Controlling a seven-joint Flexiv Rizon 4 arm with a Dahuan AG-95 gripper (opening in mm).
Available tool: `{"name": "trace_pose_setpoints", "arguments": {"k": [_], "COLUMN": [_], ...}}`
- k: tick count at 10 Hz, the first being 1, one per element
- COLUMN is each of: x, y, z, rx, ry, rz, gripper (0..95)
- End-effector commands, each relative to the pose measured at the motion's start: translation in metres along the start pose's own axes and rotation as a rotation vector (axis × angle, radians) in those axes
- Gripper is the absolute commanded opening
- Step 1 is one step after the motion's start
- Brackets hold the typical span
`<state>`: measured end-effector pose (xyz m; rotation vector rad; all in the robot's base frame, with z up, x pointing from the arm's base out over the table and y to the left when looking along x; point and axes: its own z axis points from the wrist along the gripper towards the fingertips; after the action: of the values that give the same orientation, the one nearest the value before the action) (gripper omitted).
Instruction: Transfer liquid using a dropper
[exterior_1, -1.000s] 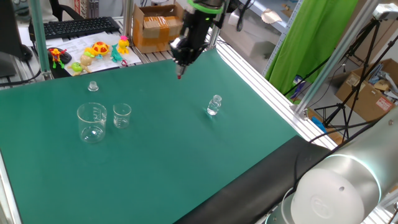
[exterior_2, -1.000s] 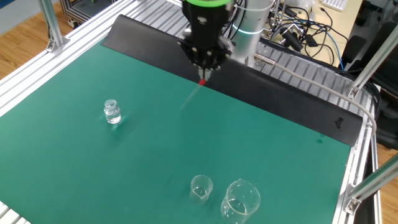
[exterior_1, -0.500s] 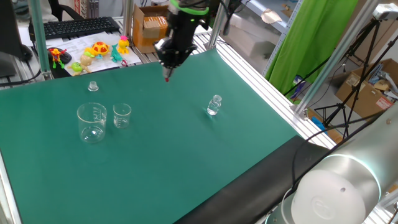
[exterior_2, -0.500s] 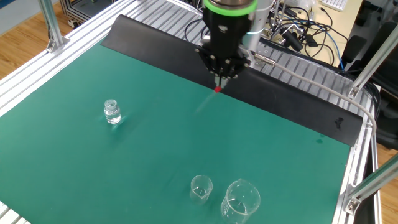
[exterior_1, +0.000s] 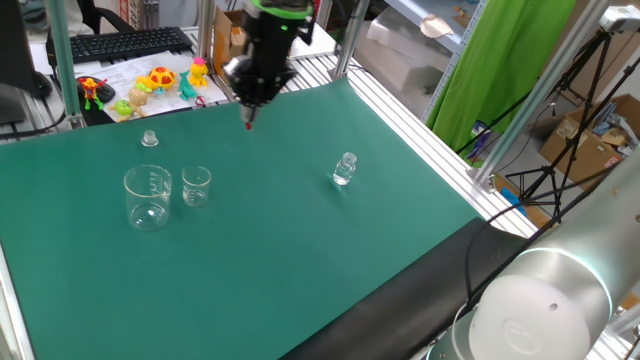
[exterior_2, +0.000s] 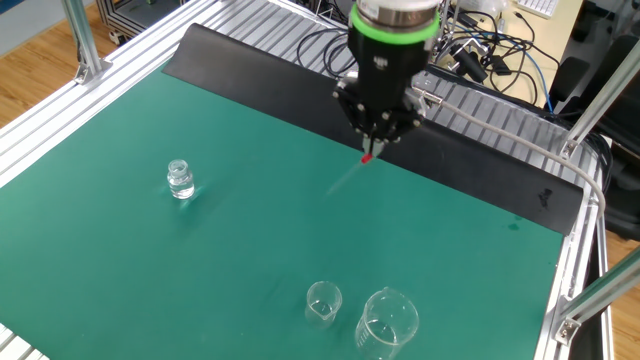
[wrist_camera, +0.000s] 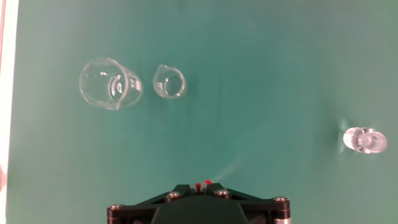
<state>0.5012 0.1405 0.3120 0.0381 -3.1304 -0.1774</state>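
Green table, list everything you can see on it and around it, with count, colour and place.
large beaker: one, clear, on the mat's left part
small beaker: one, clear, right beside the large beaker
glass bottle: one, clear, standing alone toward the mat's right
small stopper: one, clear, near the mat's far edge
toys: several, yellow and red, beyond the mat
keyboard: one, black, behind the toys
dropper: one, red bulb, clear stem, held above the mat
pincer: one, black, shut on dropper
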Motion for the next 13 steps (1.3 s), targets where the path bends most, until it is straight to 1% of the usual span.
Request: {"name": "trace_pose_setpoints", "arguments": {"k": [1, 2, 3, 4, 5, 6, 7, 9, 10, 11, 12, 13], "x": [-0.0012, -0.0006, -0.0006, -0.0006, -0.0006, -0.0006, -0.0006, -0.0006, -0.0006, 0.0015, 0.0004, -0.0018], "y": [0.0072, 0.0109, 0.0109, 0.0109, 0.0109, 0.0109, 0.0109, 0.0109, 0.0109, 0.0099, 0.0105, 0.0116], "z": [0.0026, 0.0053, 0.0053, 0.0053, 0.0053, 0.0053, 0.0053, 0.0053, 0.0053, 0.0049, 0.0061, 0.0074], "rx": [0.002, 0.002, 0.006, 0.018, 0.045, 0.054, 0.055, 0.08, 0.078, 0.076, 0.075, 0.07], "ry": [-0.003, -0.001, 0.003, 0.018, 0.032, 0.036, 0.033, 0.04, 0.035, 0.035, 0.04, 0.037], "rz": [0.012, 0.012, 0.002, -0.015, -0.048, -0.068, -0.102, -0.156, -0.179, -0.186, -0.172, -0.162], "gripper": [0.0, 0.0, 0.0, 0.0, 0.0, 0.0, 0.0, 0.0, 0.0, 0.0, 0.0, 0.0]}}
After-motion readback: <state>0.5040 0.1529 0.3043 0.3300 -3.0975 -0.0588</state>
